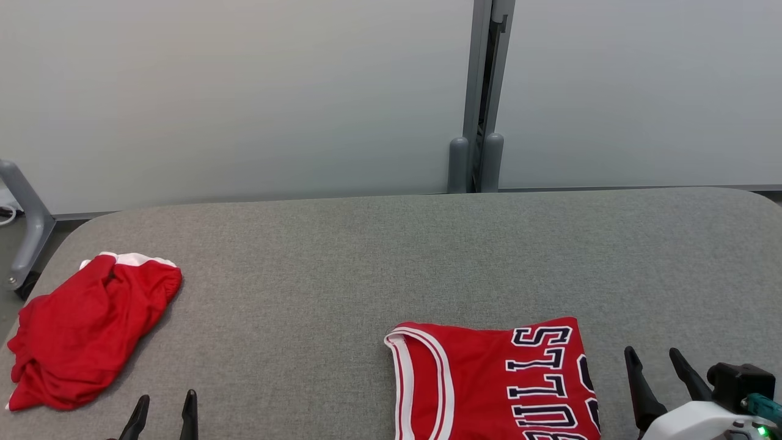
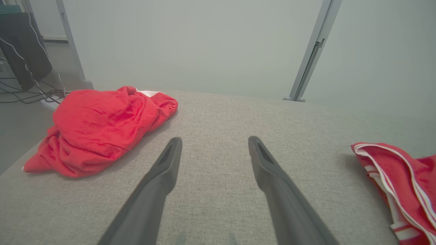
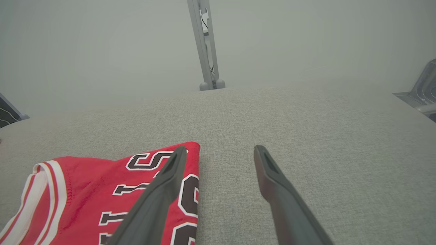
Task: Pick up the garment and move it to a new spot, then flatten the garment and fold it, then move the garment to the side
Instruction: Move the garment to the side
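Note:
A red jersey (image 1: pixel 489 382) with white trim and dark lettering lies folded flat near the front edge of the grey padded table (image 1: pixel 391 256). It also appears in the right wrist view (image 3: pixel 85 190) and at the right edge of the left wrist view (image 2: pixel 402 180). A crumpled red garment (image 1: pixel 85 330) with a white band lies in a heap at the table's left end (image 2: pixel 102 129). My left gripper (image 1: pixel 166 400) (image 2: pixel 214 139) is open and empty over bare table, right of the heap. My right gripper (image 1: pixel 651 354) (image 3: pixel 220 148) is open and empty, just right of the jersey's edge.
Pale partition panels stand behind the table, joined by a grey post (image 1: pixel 482 98). A grey frame leg (image 1: pixel 27 226) stands off the table's left end. Cables and a dark object (image 2: pixel 24 51) lie on the floor past the left end.

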Robot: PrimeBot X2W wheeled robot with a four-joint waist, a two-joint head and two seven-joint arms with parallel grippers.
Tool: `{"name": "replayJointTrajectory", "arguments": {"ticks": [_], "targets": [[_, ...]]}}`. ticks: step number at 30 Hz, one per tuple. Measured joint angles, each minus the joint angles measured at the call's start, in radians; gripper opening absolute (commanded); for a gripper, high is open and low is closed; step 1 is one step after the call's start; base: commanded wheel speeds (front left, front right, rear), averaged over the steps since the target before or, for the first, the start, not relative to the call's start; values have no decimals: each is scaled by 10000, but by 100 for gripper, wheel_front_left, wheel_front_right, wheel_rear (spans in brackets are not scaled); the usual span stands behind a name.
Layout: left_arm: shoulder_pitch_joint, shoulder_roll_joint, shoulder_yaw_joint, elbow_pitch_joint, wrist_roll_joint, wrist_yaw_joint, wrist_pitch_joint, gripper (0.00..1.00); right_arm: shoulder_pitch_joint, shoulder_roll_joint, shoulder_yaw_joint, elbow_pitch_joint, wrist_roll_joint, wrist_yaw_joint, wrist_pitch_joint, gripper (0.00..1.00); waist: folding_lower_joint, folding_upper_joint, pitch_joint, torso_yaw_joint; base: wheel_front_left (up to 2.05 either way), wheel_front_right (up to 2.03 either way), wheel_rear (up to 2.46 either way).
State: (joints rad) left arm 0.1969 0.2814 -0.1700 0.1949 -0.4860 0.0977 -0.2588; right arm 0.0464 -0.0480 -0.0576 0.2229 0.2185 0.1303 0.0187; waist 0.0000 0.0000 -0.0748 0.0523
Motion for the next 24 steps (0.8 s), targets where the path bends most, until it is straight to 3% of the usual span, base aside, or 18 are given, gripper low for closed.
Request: {"name": "replayJointTrajectory", "arguments": {"ticks": [7,11,13,14,20,24], "targets": [[0,-29,-10,-65,-82,2,-2,100,-96,4,10,2,276,2,859,100,-1,0,23,85,0,0,0],[0,-56,-38,-88,-92,2,-2,100,-137,-10,-234,-184,1555,0,3118,100,0,0,-5,228,0,0,0],[1,-56,-40,-105,-134,2,-2,100,-137,8,-186,-568,1572,0,4635,100,0,0,-18,274,0,0,0],[1,-56,-40,-105,-134,2,-2,100,-137,8,-186,-568,1572,0,4635,100,0,0,-18,274,0,0,0],[28,-63,-86,-150,-150,-13,-12,100,-510,-13,-570,-1561,963,0,7915,100,0,0,64,411,0,0,0],[-14,-86,-203,-117,-136,-98,-12,100,-762,0,-729,-1363,805,0,9058,100,-1,0,156,663,0,0,0]]}}
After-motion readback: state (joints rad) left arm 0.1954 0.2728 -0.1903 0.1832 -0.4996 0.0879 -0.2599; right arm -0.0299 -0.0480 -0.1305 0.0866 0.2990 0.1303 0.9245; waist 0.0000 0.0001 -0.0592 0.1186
